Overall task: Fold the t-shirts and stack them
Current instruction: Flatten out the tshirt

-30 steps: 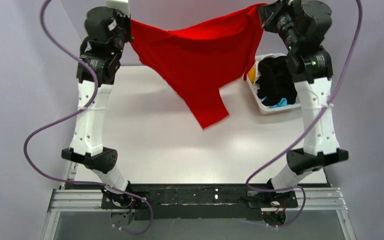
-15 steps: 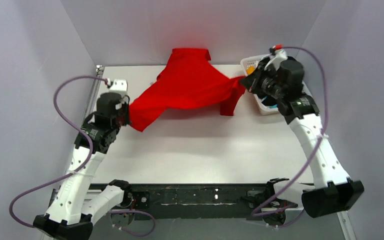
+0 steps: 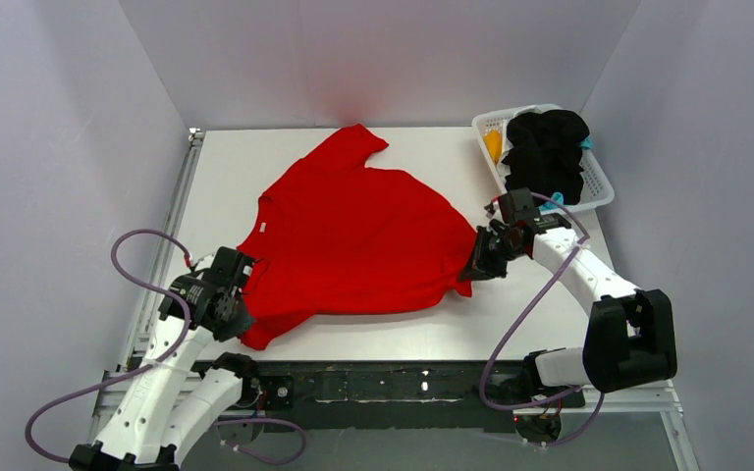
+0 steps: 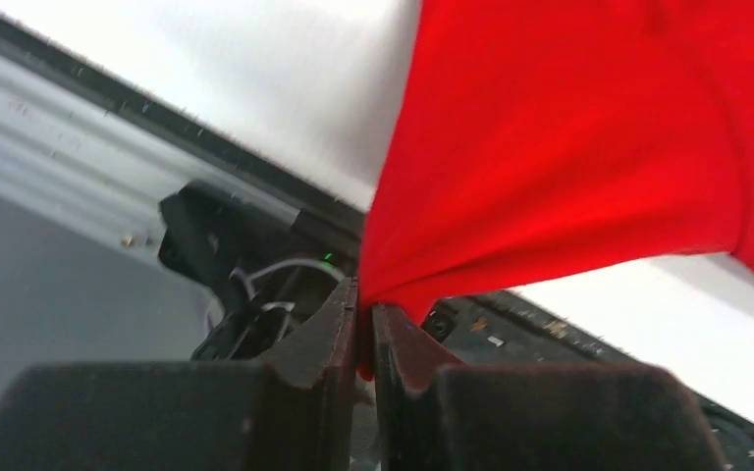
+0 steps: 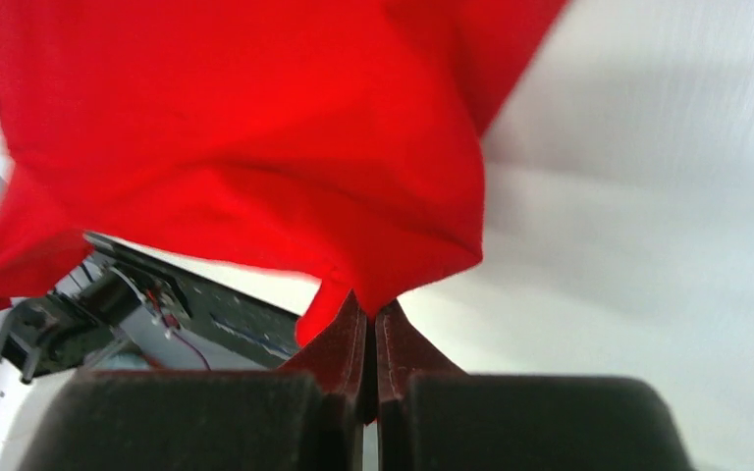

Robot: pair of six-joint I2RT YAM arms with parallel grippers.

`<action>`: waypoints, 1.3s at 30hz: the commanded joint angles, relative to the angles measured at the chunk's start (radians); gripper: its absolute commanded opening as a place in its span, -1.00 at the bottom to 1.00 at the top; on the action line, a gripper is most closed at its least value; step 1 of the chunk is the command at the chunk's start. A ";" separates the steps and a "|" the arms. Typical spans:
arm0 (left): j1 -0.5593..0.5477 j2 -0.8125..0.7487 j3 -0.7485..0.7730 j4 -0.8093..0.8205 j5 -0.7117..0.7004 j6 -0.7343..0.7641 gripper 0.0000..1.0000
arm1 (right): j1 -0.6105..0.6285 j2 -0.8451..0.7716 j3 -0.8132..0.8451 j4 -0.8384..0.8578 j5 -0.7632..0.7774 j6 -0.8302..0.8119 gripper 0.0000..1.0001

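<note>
The red t-shirt (image 3: pixel 353 231) lies spread on the white table, one sleeve pointing to the far side. My left gripper (image 3: pixel 239 316) is shut on its near left corner, low at the table's front; the left wrist view shows the red cloth (image 4: pixel 569 137) pinched between the closed fingers (image 4: pixel 334 334). My right gripper (image 3: pixel 473 263) is shut on the shirt's right corner; the right wrist view shows the cloth (image 5: pixel 255 128) gathered into the closed fingers (image 5: pixel 349 343). A black t-shirt (image 3: pixel 545 147), an orange-yellow one (image 3: pixel 492 144) and a teal one (image 3: pixel 586 143) sit in the basket.
The white lattice basket (image 3: pixel 600 189) stands at the far right of the table. Grey walls close in the left, back and right. The black base rail (image 3: pixel 403 383) runs along the table's near edge, close to my left gripper.
Both arms have swung down and toward me, from holding the red shirt high in the air to laying it out flat on the table. Both grippers still hold its corners.
</note>
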 commanded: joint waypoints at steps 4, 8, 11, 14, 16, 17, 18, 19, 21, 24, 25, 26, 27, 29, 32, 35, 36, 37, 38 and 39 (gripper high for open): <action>-0.004 0.000 -0.008 -0.375 -0.025 -0.142 -0.73 | 0.099 -0.138 -0.171 -0.102 -0.028 0.074 -0.97; -0.002 -0.022 0.041 -0.480 -0.081 -0.156 -0.64 | 0.173 -0.245 -0.244 -0.179 0.010 0.180 -0.96; -0.003 -0.041 0.088 -0.532 -0.099 -0.129 0.68 | 0.178 -0.294 -0.270 -0.195 0.024 0.193 -0.64; -0.003 -0.045 0.146 -0.557 -0.109 -0.091 0.97 | 0.179 -0.318 -0.226 -0.239 0.069 0.172 0.18; -0.003 -0.043 0.188 -0.523 -0.126 -0.067 0.97 | 0.178 -0.333 -0.171 -0.261 0.133 0.165 0.49; -0.003 -0.041 0.202 -0.483 -0.121 -0.043 0.97 | 0.178 -0.336 -0.142 -0.259 0.167 0.160 0.55; -0.003 -0.038 0.208 -0.422 -0.100 -0.022 0.97 | 0.176 -0.334 -0.118 -0.250 0.197 0.152 0.59; -0.003 -0.034 0.202 -0.347 -0.068 0.002 0.97 | 0.170 -0.323 -0.088 -0.239 0.229 0.148 0.61; -0.002 -0.012 0.156 -0.154 0.040 0.047 0.97 | 0.141 -0.281 -0.038 -0.194 0.278 0.147 0.63; -0.002 0.082 0.067 0.135 0.231 0.061 0.97 | 0.065 -0.159 0.042 -0.091 0.322 0.173 0.56; -0.002 0.136 0.059 0.203 0.274 0.055 0.97 | 0.041 -0.106 0.072 -0.061 0.336 0.177 0.52; -0.001 0.199 0.063 0.242 0.308 0.048 0.97 | 0.022 -0.044 0.109 -0.040 0.362 0.180 0.47; 0.001 0.256 0.075 0.263 0.327 0.047 0.96 | 0.012 0.015 0.155 -0.027 0.415 0.178 0.44; 0.010 0.360 0.100 0.276 0.333 0.030 0.97 | 0.008 0.139 0.259 0.006 0.464 0.132 0.37; 0.023 0.437 0.056 0.355 0.331 0.020 0.96 | 0.007 0.297 0.395 0.041 0.496 0.075 0.29; 0.042 0.453 -0.029 0.462 0.298 0.019 0.97 | 0.008 0.437 0.472 0.025 0.509 0.022 0.23; 0.053 0.458 -0.054 0.490 0.296 0.017 0.96 | 0.008 0.462 0.482 0.023 0.503 0.001 0.22; 0.060 0.462 -0.076 0.502 0.296 0.013 0.96 | 0.008 0.485 0.487 0.024 0.497 -0.016 0.22; 0.063 0.468 -0.103 0.515 0.299 0.013 0.97 | 0.008 0.502 0.494 0.024 0.491 -0.029 0.22; 0.066 0.474 -0.120 0.521 0.298 0.012 0.97 | 0.008 0.516 0.496 0.023 0.481 -0.041 0.22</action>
